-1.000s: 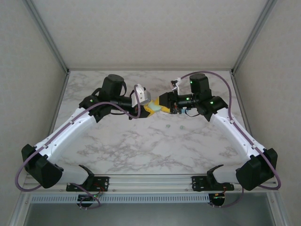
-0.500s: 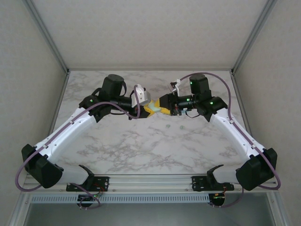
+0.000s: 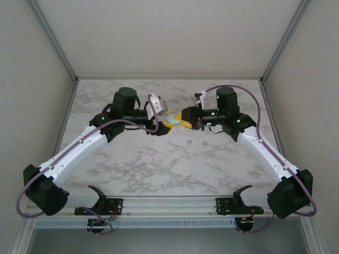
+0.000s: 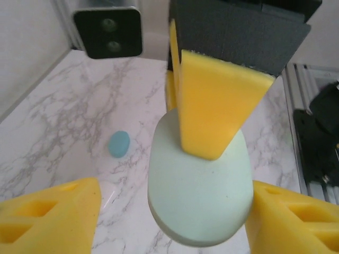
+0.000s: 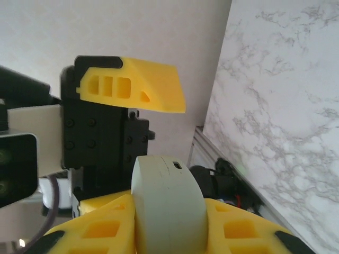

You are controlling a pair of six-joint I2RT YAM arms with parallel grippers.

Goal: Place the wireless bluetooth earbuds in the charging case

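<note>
Top view, layout: the arms meet above the middle of the bench (image 3: 132,164). The left tool (image 3: 165,124) and right tool (image 3: 177,118) face each other with the charging case (image 3: 170,122) between them, held up off the surface.
Top view, buds: two tiny earbuds (image 3: 189,141) lie on the bench just in front of the meeting point. Their colour looks pale blue-green.
Left wrist view, left tool: its two yellow fingers stand wide apart on either side of the mint-green case, gripping nothing.
Left wrist view, case: one finger of the right tool lies flat across its face. It looks closed.
Left wrist view, bench: a light-blue rounded object lies below and off to one side of the case.
Right wrist view, right tool: its fingers are closed on the case's two flat faces, holding it edge-on.
Step in hand: probably a handover, with the case now carried by the right tool alone.
Next move: likely the left tool backs straight away without knocking the case. Then the lid must be opened before any bud can go in.
</note>
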